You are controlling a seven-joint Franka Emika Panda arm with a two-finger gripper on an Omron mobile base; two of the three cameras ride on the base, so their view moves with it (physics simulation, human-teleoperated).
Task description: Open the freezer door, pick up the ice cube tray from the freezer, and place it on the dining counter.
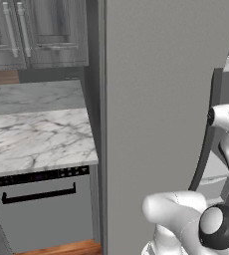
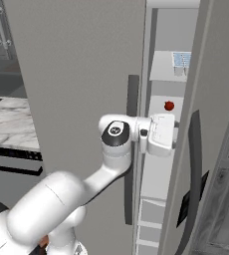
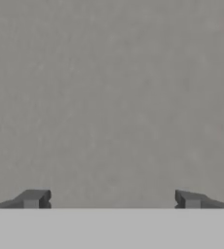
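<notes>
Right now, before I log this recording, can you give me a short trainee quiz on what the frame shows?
1. True or false: the pincer is shut on the ice cube tray.
2. Where does the ice cube tray lie? A) on an upper shelf; B) on the floor; C) between the jaws.
3. Fill in: the small round thing lower down than the tray is ___ in colour.
Key: 1 false, the jaws stand wide apart and hold nothing; 2 A; 3 red.
</notes>
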